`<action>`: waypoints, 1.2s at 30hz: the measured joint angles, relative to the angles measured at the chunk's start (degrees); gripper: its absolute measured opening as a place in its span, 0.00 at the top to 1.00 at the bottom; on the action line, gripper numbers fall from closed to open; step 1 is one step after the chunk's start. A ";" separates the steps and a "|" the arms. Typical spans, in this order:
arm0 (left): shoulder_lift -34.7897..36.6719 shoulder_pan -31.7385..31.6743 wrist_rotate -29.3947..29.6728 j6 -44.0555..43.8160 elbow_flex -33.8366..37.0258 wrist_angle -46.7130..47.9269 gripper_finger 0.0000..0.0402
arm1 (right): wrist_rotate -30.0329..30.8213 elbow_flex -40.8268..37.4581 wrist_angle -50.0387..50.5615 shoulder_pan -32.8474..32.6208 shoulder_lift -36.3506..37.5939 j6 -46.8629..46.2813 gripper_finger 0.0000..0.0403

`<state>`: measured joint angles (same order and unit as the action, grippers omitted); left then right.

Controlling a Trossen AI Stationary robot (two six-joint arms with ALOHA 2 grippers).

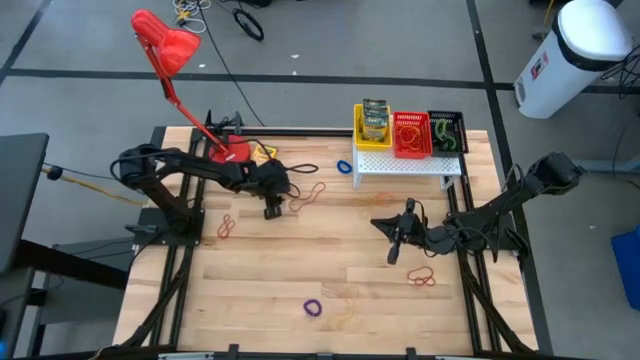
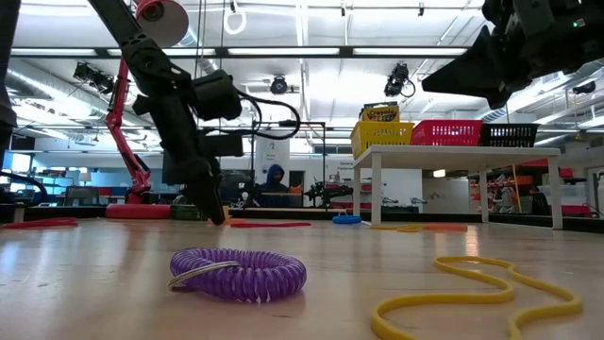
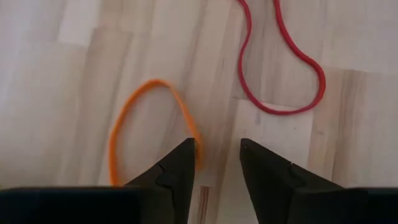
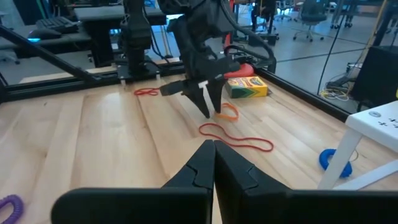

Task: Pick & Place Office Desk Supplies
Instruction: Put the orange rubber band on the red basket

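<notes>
Bright even overhead light, soft shadows. Low view: ceiling strips glare, near purple coil soft. Left wrist view slightly blurry.

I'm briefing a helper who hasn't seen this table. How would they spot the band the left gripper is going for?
Start at the red desk lamp and follow the left arm to the left gripper. Its open fingers point down at a small orange rubber band. The neighbouring red band is a bigger, pinched loop.
</notes>
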<state>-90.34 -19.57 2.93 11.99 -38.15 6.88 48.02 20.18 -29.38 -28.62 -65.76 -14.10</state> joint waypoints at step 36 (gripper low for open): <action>3.91 -4.83 -2.25 -8.03 0.52 -2.38 0.73 | 0.03 0.00 0.43 0.00 0.04 0.01 0.98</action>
<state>-86.44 -24.41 0.68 3.96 -37.63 4.50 48.05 20.18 -28.95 -28.62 -65.71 -14.09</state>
